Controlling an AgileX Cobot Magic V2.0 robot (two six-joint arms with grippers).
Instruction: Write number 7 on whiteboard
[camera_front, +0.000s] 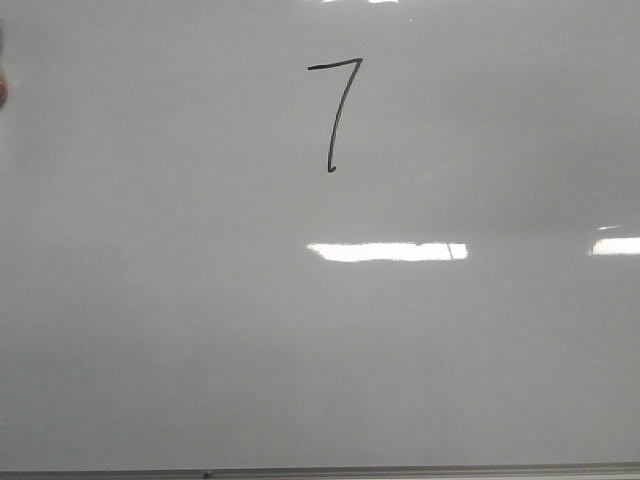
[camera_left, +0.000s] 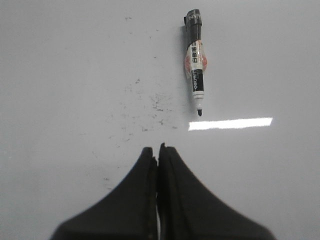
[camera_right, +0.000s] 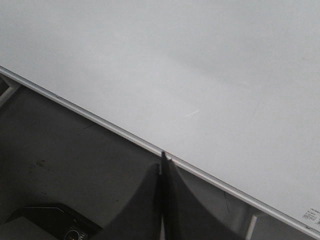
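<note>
Number 7 (camera_front: 335, 115) sits drawn in black on the far, middle part of the whiteboard (camera_front: 200, 330). Uncapped marker (camera_left: 195, 60) lies flat on the board, apart from the left gripper (camera_left: 158, 150). Left gripper and right gripper (camera_right: 163, 157) both have fingers pressed together, holding nothing.

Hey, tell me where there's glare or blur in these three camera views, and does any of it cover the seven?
Front view: bright reflection strips sit on the whiteboard below the number 7, which stays clear and sharp. Left wrist view: one glare bar lies just past the marker tip; the closed fingers look soft. Right wrist view: no strong glare, even dim light.
</note>
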